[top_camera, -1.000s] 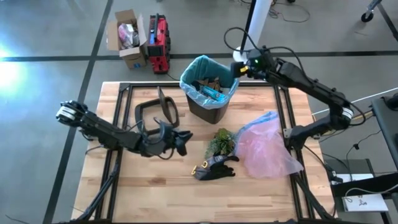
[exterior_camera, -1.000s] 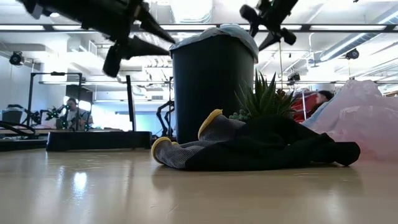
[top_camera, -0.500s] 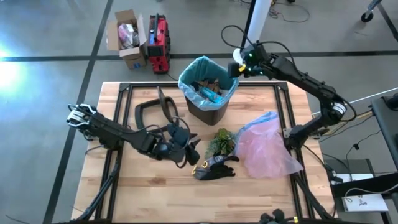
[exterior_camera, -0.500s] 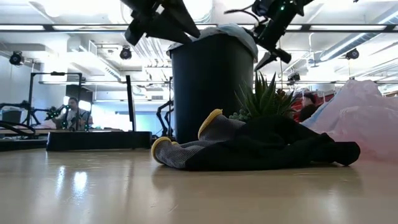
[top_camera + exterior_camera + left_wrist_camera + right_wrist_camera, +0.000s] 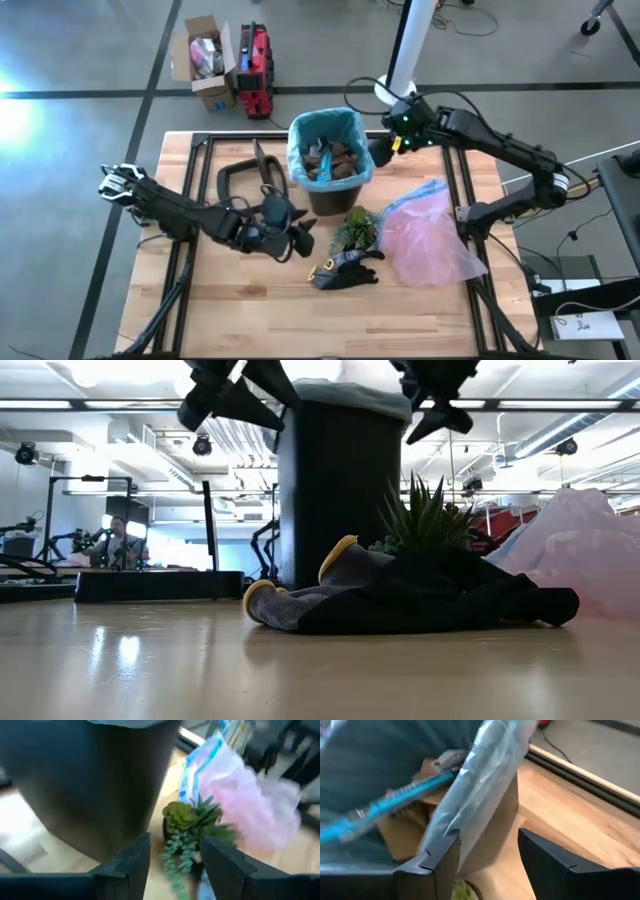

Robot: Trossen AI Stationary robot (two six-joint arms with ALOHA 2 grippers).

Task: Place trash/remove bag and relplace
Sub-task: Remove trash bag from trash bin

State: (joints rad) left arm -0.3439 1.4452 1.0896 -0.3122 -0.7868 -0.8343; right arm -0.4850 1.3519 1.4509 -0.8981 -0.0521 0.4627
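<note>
The black bin point(image 5: 338, 192) stands upright on the far middle of the table, lined with the teal-blue bag point(image 5: 300, 150), whose edge is folded over the rim. The trash point(image 5: 330, 160), brown paper pieces and a blue strip, lies inside it. My right gripper point(image 5: 384, 152) is open at the bin's right rim. In its wrist view the bag's folded edge point(image 5: 485, 765) and the bin wall point(image 5: 490, 840) lie between its fingers. My left gripper point(image 5: 300, 236) is open and hovers off the bin's near-left side, facing the bin wall point(image 5: 90, 785) and the plant point(image 5: 187, 825). My right gripper stands level at the bin's right side, with the bag's folded edge point(image 5: 470, 800) between its open fingers. Whether a finger touches the bag or the bin I cannot tell. My left gripper touches nothing.
A green plant tuft point(image 5: 355, 228) and a black-and-yellow glove point(image 5: 345, 270) lie just near of the bin. A pink plastic bag point(image 5: 430, 235) lies at the right. A black clamp-like frame point(image 5: 250, 175) sits left of the bin. Bare wood shows along the near edge.
The bin has slid toward the table's near edge and stands closer to the plant. My right gripper has moved from beyond the bin's far-right rim toward the near edge and down beside its right rim. My left gripper has shifted a little toward the table's right.
</note>
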